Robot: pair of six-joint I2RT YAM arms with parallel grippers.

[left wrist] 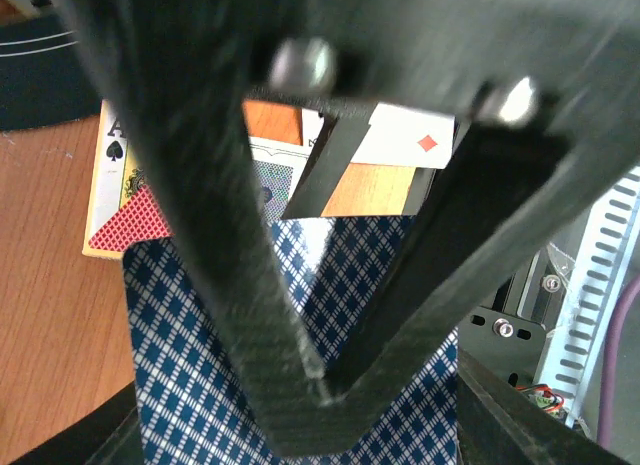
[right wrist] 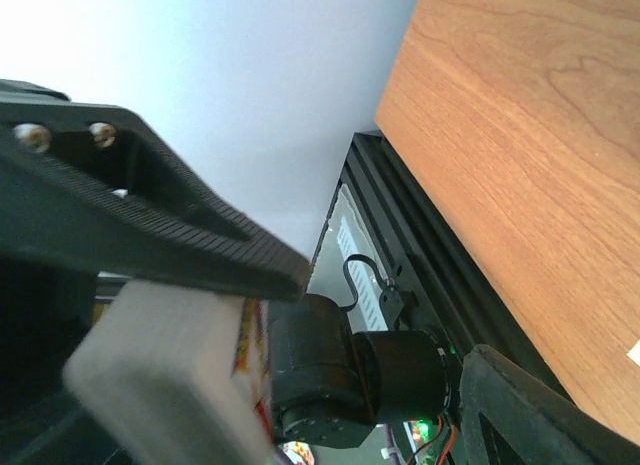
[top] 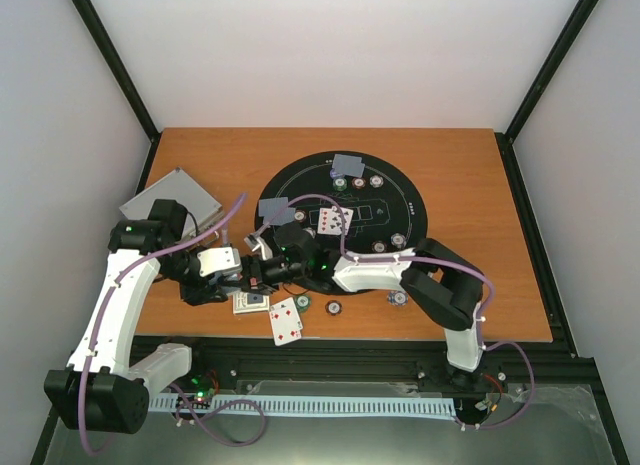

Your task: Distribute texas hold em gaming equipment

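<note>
progress: partly done. on the round black mat [top: 300, 180] one grey-backed card [top: 348, 166] lies face down at the far rim and a second [top: 275, 210] at the left. face-up cards [top: 335, 220] sit near the centre. chips [top: 358, 183] are set out in small groups at the far side, the right side and the near side

outstanding, by judgement: a card box [left wrist: 112, 155] and a face-up diamond card [top: 286, 321] lie off the mat on the wooden surface [top: 480, 185] by the near edge, and loose chips [top: 333, 307] lie just off the near rim

left fingers [left wrist: 260, 285]: apart, partly open. a patterned card [left wrist: 190, 385] fills the view right behind them; whether it is pinched cannot be told. right fingers [right wrist: 200, 245]: apart, open, nothing seen gripped. a blurred white block [right wrist: 150, 375] beside them is not identifiable

obstructions: both arms crowd the same spot above the card box, so contact between them is a risk. the right arm [top: 380, 273] lies across the near part of the mat and hides it. a silver case [top: 170, 200] sits left of the mat, not in the way
</note>
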